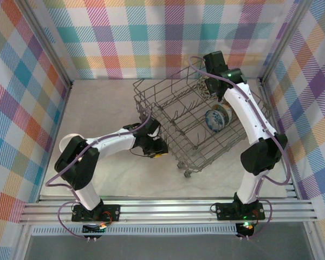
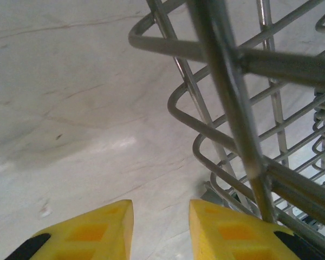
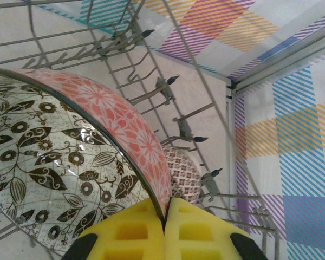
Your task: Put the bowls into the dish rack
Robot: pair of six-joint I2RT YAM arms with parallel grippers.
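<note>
From overhead I get bright, even light with no hard shadows; only a soft grey smudge lies on the table [image 1: 97,114] beneath the dish rack [image 1: 189,124] and just under the left gripper [image 1: 158,154]. On the left wrist feed, the rack wire rising directly above the right-hand finger is badly out of focus, a thick blurred bar, while wires further ahead look firmer. Ahead and left of those fingers I see a pale glare patch on the tabletop, with a dimmer zone beside it. On the right wrist feed, the floral bowl [image 3: 54,162] pinched in the right gripper [image 3: 165,233] is crisp and well lit, and the wall beyond the fingertips looks bright, slightly washed.
</note>
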